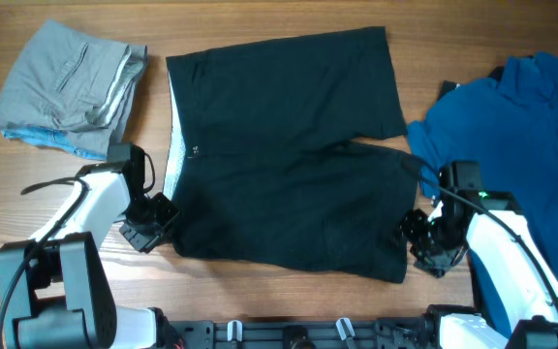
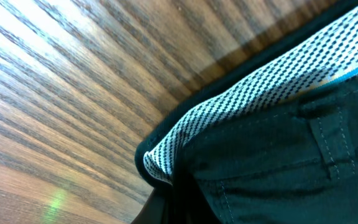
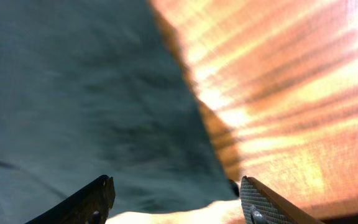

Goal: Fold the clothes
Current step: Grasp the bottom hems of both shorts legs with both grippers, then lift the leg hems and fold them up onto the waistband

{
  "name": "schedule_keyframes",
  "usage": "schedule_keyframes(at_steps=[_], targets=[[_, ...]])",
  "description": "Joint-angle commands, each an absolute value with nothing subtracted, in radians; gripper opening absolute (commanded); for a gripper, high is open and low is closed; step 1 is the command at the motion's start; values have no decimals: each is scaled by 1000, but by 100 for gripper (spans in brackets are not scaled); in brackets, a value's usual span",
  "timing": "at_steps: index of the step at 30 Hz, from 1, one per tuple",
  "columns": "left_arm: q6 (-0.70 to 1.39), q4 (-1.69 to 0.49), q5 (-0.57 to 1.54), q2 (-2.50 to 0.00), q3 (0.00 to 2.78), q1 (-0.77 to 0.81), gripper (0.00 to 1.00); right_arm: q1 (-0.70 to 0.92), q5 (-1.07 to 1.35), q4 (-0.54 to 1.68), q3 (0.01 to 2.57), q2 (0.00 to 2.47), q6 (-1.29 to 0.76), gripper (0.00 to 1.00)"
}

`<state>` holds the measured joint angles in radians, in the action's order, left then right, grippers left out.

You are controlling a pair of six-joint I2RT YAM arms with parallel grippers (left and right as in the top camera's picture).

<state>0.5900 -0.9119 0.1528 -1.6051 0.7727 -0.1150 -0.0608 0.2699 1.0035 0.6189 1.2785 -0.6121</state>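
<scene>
The black shorts (image 1: 289, 184) lie spread flat mid-table, their white speckled inner waistband (image 1: 172, 145) at the left. My left gripper (image 1: 151, 221) is at the shorts' near-left waistband corner. In the left wrist view the speckled waistband (image 2: 241, 106) runs to the upper right of the frame and my fingers (image 2: 166, 208) are pinched together on that corner. My right gripper (image 1: 424, 240) is at the shorts' near-right hem corner. It is open (image 3: 179, 202), its fingers either side of the hem edge of the shorts (image 3: 73, 93). A grey folded garment (image 1: 66, 87) lies far left and a blue shirt (image 1: 521, 145) at the right.
The wooden table (image 1: 289, 291) shows along the near edge and around the garments. The blue shirt lies close behind my right arm. A light blue layer (image 1: 51, 142) peeks out under the grey garment.
</scene>
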Motion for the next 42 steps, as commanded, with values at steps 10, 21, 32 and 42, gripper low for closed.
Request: schedule_keyframes(at_steps=[10, 21, 32, 42], targets=[[606, -908, 135, -1618, 801, -120, 4, -65, 402, 945, 431, 1287, -655, 47], [556, -920, 138, -1611, 811, -121, 4, -65, 326, 926, 478, 1282, -683, 4], [503, -1237, 68, -1266, 1035, -121, 4, -65, 369, 1272, 999, 1008, -471, 4], [532, -1391, -35, -896, 1168, -121, 4, -65, 264, 1304, 1316, 952, -501, 4]])
